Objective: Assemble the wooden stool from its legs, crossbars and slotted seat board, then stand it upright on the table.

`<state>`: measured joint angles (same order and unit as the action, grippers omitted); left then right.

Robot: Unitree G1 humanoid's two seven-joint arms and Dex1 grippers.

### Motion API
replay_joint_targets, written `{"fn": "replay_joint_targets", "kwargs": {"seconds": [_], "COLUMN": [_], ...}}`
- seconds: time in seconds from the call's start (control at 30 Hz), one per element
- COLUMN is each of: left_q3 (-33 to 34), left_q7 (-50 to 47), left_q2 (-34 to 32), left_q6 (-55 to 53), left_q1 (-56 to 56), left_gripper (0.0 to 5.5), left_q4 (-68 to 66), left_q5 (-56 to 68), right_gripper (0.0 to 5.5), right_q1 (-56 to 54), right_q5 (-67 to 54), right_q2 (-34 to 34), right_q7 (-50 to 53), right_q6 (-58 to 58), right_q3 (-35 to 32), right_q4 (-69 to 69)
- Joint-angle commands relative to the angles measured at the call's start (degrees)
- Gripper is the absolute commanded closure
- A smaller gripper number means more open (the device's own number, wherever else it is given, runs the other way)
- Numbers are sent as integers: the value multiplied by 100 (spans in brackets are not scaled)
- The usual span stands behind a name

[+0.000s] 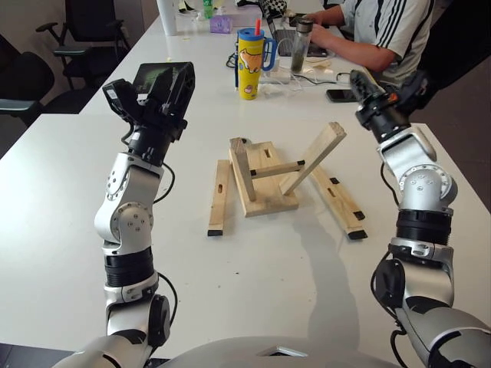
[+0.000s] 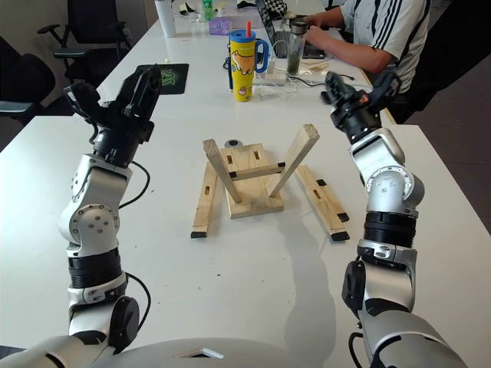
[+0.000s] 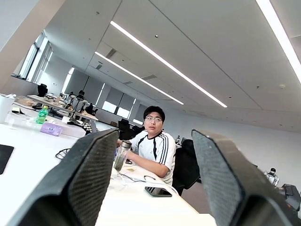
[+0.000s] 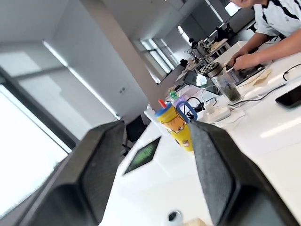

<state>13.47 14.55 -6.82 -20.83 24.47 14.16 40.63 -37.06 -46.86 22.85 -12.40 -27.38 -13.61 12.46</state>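
Observation:
The half-built wooden stool lies seat-down at the table's middle: the slotted seat board flat, two legs rising from it, the right leg leaning outward, a crossbar joining them. One loose slotted piece lies left of the board, another to its right. My left gripper is raised well left of the stool, open and empty, pointing away over the table. My right gripper is lifted to the stool's right rear, open with nothing held.
A yellow lidded cup stands behind the stool. A dark mat lies at far left. A phone, bottle and cables sit at the back right, where a seated person works. The white table has free room in front.

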Motion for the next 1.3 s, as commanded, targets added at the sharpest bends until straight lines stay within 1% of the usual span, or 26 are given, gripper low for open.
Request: {"fn": "replay_joint_targets", "kwargs": {"seconds": [0.03,0.1,0.17,0.23,0.3,0.37,0.43,0.57,0.67,0.77,0.9,1.0,1.07,1.13,1.23,1.3], "left_q3": [100,131,150,152,147,140,127,126,145,171,313,410,333,90,-500,-904], "left_q7": [-24,-11,-1,-3,-20,-37,-51,-78,-109,-114,46,346,757,1309,2239,2620], "left_q2": [-128,-153,-156,-147,-136,-124,-96,-82,-108,-230,-713,-1245,-1715,-2186,-2899,-3191], "left_q6": [17,57,89,114,143,175,201,262,294,281,174,13,-161,-314,-646,-782], "left_q1": [-289,-357,-391,-402,-413,-422,-426,-430,-416,-421,-602,-919,-1257,-1676,-2305,-2524], "left_gripper": [262,262,262,262,262,262,262,262,262,262,262,262,262,262,262,262], "left_q4": [-218,-316,-377,-405,-424,-449,-468,-522,-572,-575,-518,-501,-385,-190,198,415], "left_q5": [-147,-188,-216,-242,-264,-287,-324,-378,-431,-531,-699,-823,-925,-1052,-1195,-1323], "right_gripper": [298,298,298,298,298,298,298,298,298,298,298,298,298,298,298,298], "right_q1": [327,509,724,892,987,935,795,437,256,153,255,405,516,667,911,1005], "right_q5": [1276,1373,1083,783,560,430,306,544,995,1744,3068,3645,3902,3884,3727,3621], "right_q2": [480,618,704,686,544,220,-171,-790,-851,-588,-22,251,387,425,431,386], "right_q7": [-1637,-2468,-3139,-3471,-3521,-3246,-2839,-1882,-1395,-1189,-1382,-1799,-2202,-2627,-3115,-3332], "right_q6": [567,520,136,-284,-640,-867,-992,-829,-548,-148,586,1074,1363,1433,1325,1186], "right_q3": [1124,1462,1725,1934,2102,2183,2115,1721,1437,1423,1952,2296,2553,2681,2758,2769], "right_q4": [361,72,-604,-1333,-2026,-2478,-2680,-2338,-1747,-1067,-164,149,146,-43,-423,-632]}}
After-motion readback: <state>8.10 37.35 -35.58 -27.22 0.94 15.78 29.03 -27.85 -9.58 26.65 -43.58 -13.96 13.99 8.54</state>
